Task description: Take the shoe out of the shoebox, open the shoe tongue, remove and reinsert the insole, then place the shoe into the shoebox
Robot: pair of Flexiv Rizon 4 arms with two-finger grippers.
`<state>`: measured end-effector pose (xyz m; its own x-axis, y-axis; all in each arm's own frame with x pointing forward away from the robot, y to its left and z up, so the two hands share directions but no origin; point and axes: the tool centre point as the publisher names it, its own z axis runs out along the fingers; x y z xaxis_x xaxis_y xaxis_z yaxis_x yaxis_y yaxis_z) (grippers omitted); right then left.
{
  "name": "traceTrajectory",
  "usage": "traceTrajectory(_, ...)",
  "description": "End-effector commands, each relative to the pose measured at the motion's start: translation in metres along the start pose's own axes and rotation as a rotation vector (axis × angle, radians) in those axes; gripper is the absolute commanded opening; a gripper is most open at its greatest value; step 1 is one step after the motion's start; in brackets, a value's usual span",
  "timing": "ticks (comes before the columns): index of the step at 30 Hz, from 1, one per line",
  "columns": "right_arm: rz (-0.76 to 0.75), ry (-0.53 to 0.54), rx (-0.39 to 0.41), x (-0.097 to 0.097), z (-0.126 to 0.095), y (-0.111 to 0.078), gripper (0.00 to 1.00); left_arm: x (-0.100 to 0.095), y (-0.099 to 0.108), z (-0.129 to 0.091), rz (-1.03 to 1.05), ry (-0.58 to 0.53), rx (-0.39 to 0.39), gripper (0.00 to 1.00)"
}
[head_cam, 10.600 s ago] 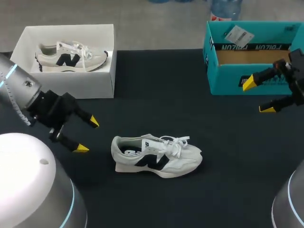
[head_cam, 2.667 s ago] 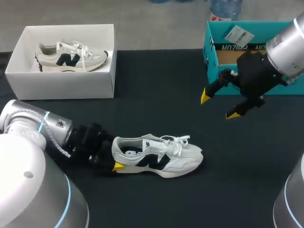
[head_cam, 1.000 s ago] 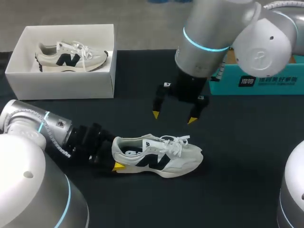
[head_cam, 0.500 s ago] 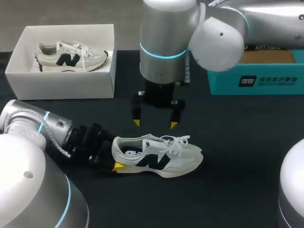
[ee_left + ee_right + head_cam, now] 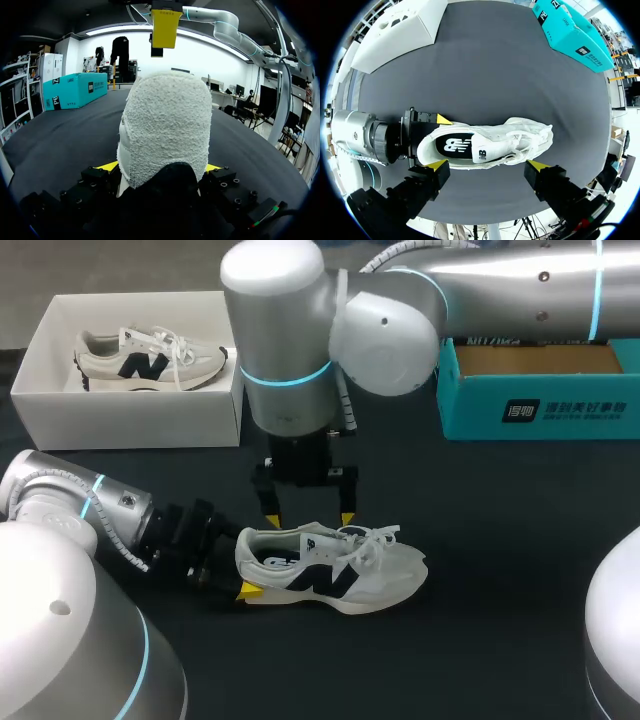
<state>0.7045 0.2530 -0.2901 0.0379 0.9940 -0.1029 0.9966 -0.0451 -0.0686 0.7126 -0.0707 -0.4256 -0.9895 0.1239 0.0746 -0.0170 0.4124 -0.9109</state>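
Note:
A white sneaker [image 5: 335,570] with a dark logo lies on its sole on the black table, toe to the right. My left gripper [image 5: 240,565] holds its heel: in the left wrist view the heel [image 5: 165,125] fills the gap between both fingers of that gripper [image 5: 160,167]. My right gripper [image 5: 308,520] hangs open just above the shoe's collar and tongue, pointing down. Seen from the right wrist, the sneaker [image 5: 490,142] lies ahead of the right gripper [image 5: 487,165], with its insole showing and the left gripper [image 5: 427,142] at the heel.
A white shoebox [image 5: 130,410] at the back left holds a second sneaker [image 5: 150,358]. A teal shoebox [image 5: 540,410] stands open at the back right. My right arm spans the table's middle from the right.
My right arm has swung left and down, from by the teal shoebox to just above the shoe. The left gripper has moved down to the heel; the shoe has not moved.

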Motion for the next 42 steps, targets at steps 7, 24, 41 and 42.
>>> traceTrajectory(7, 0.042, -0.082, -0.005, 0.000, 0.016, -0.002, 1.00, 0.000, 0.001, 0.001, 0.000, -0.001, -0.001, 0.00)
traceTrajectory(24, 0.047, -0.083, -0.011, 0.001, 0.024, -0.003, 1.00, 0.000, 0.001, 0.001, 0.000, -0.001, -0.001, 0.00)
traceTrajectory(41, 0.080, -0.157, -0.012, -0.003, 0.053, -0.009, 1.00, 0.000, 0.001, 0.001, 0.000, -0.001, -0.001, 0.00)
traceTrajectory(42, 0.079, -0.171, 0.002, -0.003, 0.057, -0.007, 1.00, 0.000, 0.001, 0.001, 0.000, -0.001, -0.001, 0.00)
